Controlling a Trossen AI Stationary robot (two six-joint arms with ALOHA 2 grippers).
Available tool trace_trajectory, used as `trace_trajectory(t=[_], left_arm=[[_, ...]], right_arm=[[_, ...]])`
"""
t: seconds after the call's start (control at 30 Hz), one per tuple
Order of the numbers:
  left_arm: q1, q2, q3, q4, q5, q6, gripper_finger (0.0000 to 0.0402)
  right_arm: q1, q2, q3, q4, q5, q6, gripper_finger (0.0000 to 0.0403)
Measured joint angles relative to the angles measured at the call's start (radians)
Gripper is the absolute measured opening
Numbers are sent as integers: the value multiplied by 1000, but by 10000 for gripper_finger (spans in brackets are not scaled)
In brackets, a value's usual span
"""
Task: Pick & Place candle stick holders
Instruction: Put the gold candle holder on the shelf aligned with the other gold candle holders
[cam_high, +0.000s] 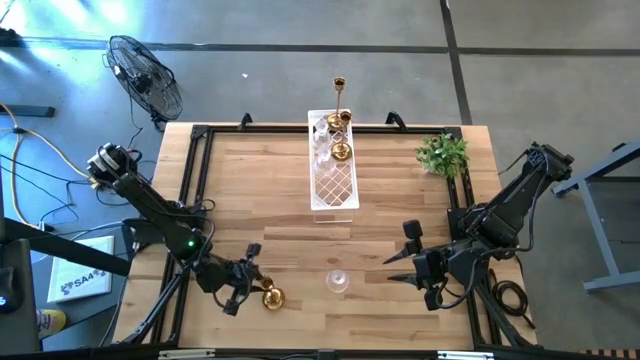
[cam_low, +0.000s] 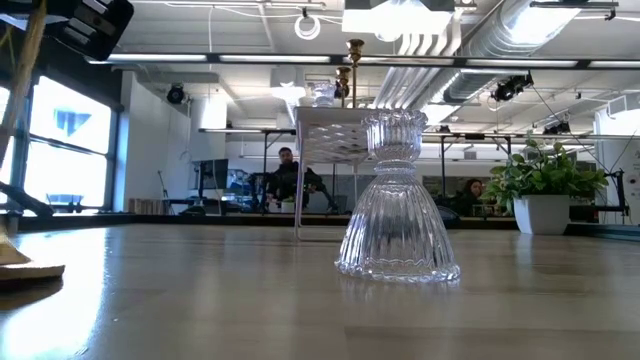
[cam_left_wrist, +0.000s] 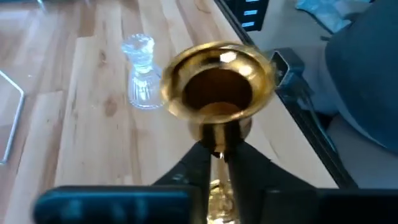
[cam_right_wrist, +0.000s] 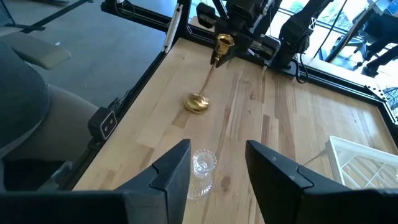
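My left gripper (cam_high: 248, 284) is near the table's near edge, left of centre, shut on a tall gold candle stick holder (cam_right_wrist: 211, 74) with a cup, a slim stem and a round base (cam_high: 272, 297). A clear ribbed glass holder (cam_high: 337, 281) stands upright on its flared foot to its right; it also shows in the low view (cam_low: 398, 200). My right gripper (cam_high: 398, 266) is open and empty to the right of the glass holder, whose top shows between the fingers in the right wrist view (cam_right_wrist: 202, 167). More gold holders (cam_high: 340, 150) and glass ones stand in the white lattice tray (cam_high: 333, 190). My left gripper pinches the slim stem (cam_left_wrist: 217, 144) just under the gold cup (cam_left_wrist: 217, 81) between its two fingers, which lie across the stem. The holder slants from the fingers down to its round base (cam_right_wrist: 198, 102), which seems to rest on the table.
The white tray stands at the far middle with a tall gold holder (cam_high: 340, 95) at its far end. A small green plant (cam_high: 443, 153) stands at the far right. A black frame (cam_high: 195, 180) runs along the table's edges. Bare wood lies between the tray and the glass holder.
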Motion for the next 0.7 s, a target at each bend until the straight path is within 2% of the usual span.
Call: trace_trajectory(t=[0.1,0.23,0.43,0.7], left_arm=[[0,0,0,-5,-37,25,12],[0,0,0,-3,-73,29,21],[0,0,1,13,-130,54,8],[0,0,71,11,-180,192,4]], right_arm=[[0,0,0,0,0,0,149],[0,0,0,0,0,0,149],[0,0,0,0,1,0,149],[-2,0,0,-1,27,2,149]])
